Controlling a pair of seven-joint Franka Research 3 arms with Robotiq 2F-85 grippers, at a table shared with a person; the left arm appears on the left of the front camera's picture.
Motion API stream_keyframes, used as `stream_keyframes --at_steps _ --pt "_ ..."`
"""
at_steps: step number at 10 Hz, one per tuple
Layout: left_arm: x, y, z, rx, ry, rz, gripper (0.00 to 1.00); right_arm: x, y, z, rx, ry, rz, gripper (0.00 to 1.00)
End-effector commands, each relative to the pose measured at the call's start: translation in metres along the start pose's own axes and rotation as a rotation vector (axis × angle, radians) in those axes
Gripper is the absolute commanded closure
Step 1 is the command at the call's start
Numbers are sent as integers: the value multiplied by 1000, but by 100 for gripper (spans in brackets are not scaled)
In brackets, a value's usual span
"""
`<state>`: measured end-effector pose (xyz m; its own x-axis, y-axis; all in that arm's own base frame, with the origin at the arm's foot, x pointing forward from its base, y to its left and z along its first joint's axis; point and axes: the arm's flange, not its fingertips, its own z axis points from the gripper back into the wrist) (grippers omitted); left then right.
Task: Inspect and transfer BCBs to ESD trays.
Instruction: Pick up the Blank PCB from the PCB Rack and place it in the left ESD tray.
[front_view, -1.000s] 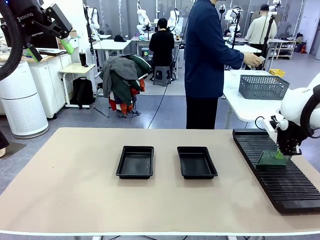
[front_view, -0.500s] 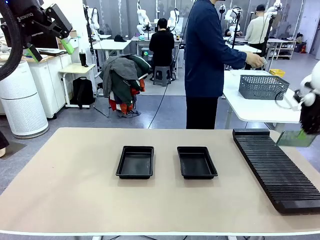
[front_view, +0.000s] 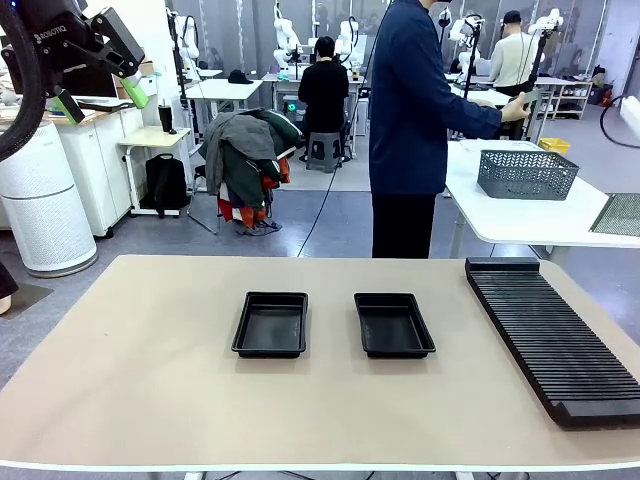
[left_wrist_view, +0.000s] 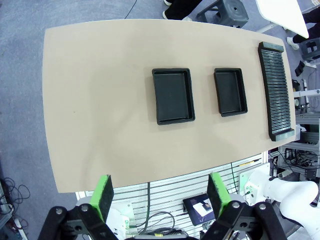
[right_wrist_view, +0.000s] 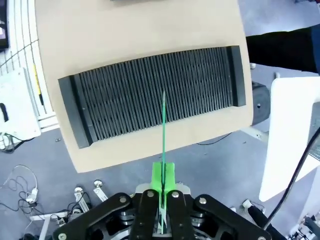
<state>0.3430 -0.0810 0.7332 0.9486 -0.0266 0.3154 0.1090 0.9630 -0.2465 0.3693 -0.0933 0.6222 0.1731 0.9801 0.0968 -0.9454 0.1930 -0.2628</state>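
An open-plan lab workshop: rows of white surfaces (front_view: 500, 222) on a grey floor (front_view: 330, 220), people (front_view: 323, 90) working at them, a wire basket (front_view: 526, 173).

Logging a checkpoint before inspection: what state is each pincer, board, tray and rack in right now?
left pincer: open, empty, raised high above the table.
right pincer: shut on the BCB.
BCB: held in the air, seen edge-on in the right wrist view.
left ESD tray: empty.
right ESD tray: empty.
slotted rack: no boards in its slots.
mesh basket: contents hidden.
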Motion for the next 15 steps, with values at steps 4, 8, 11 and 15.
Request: stream_keyframes --at_steps 4,8,11,15 --pt "0 0 0 0 0 1 0 0 -10 31 27 -40 -7 100" --pt "0 0 0 0 0 1 0 1 -5 31 7 -13 3 100" --pt "0 0 0 0 0 1 0 1 -5 31 7 -13 3 100" --pt "0 0 0 0 0 1 0 1 -5 31 7 -13 3 100"
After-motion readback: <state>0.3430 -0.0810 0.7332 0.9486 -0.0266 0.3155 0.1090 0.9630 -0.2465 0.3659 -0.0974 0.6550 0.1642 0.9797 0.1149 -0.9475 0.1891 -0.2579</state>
